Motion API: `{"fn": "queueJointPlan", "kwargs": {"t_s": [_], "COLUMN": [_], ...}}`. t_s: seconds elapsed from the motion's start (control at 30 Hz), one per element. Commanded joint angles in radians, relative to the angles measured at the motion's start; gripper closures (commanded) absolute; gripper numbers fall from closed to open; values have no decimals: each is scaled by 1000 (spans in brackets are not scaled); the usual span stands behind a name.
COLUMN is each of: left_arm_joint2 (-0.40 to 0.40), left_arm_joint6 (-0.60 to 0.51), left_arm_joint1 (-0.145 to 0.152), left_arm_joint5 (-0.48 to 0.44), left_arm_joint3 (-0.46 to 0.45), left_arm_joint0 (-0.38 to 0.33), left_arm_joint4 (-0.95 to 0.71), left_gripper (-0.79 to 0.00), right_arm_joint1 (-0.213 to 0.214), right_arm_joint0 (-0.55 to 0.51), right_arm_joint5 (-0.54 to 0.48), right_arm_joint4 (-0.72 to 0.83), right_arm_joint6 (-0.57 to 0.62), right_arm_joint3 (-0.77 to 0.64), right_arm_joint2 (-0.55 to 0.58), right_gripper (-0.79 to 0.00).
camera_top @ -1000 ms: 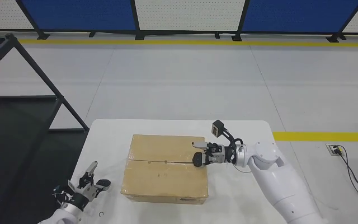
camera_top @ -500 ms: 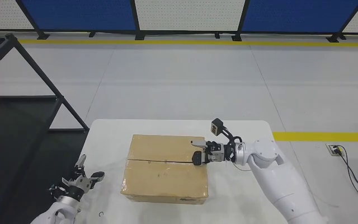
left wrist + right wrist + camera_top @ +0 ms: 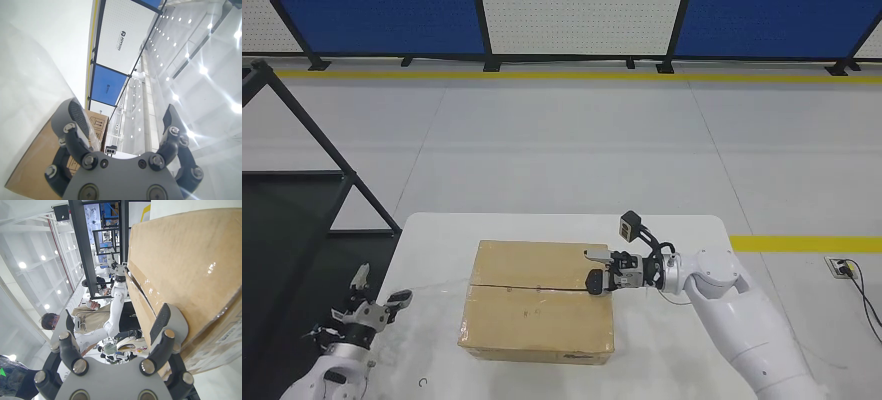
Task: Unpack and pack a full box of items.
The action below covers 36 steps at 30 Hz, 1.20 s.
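Box [image 3: 537,300] closed, arrow marks on side; left claw [image 3: 122,111] released; right claw [image 3: 115,317] released at seam.

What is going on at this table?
A two-armed robot is working on a cardboard box, which sits on the table with its flaps shut. The open right end effector is at the box's top, one finger by the centre seam. The open left end effector is near the table's left edge, apart from the box.
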Motion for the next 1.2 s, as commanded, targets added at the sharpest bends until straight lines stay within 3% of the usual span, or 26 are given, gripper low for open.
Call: {"fn": "queueJointPlan", "kwargs": {"t_s": [0.0, 0.43, 0.93, 1.17], "left_arm_joint2": [6, 63, 133, 146], "left_arm_joint6": [-11, -113, -81, -58], "left_arm_joint1": [0, 0, -11, -18], "left_arm_joint5": [21, 102, 110, 65], "left_arm_joint3": [2, 64, 152, 200], "left_arm_joint0": [-5, 2, -118, -167], "left_arm_joint4": [6, 105, 190, 200], "left_gripper": [-785, -785, -785, -785], "right_arm_joint1": [1, 2, 5, 9], "right_arm_joint0": [-1, -4, -14, -26], "right_arm_joint5": [-1, 3, 2, 7], "right_arm_joint4": [0, 3, 2, -1], "right_arm_joint6": [-1, -6, -13, -19], "right_arm_joint3": [-1, -6, -20, -37], "right_arm_joint2": [0, -3, -4, 3], "right_gripper": [-785, -785, -785, -785]}}
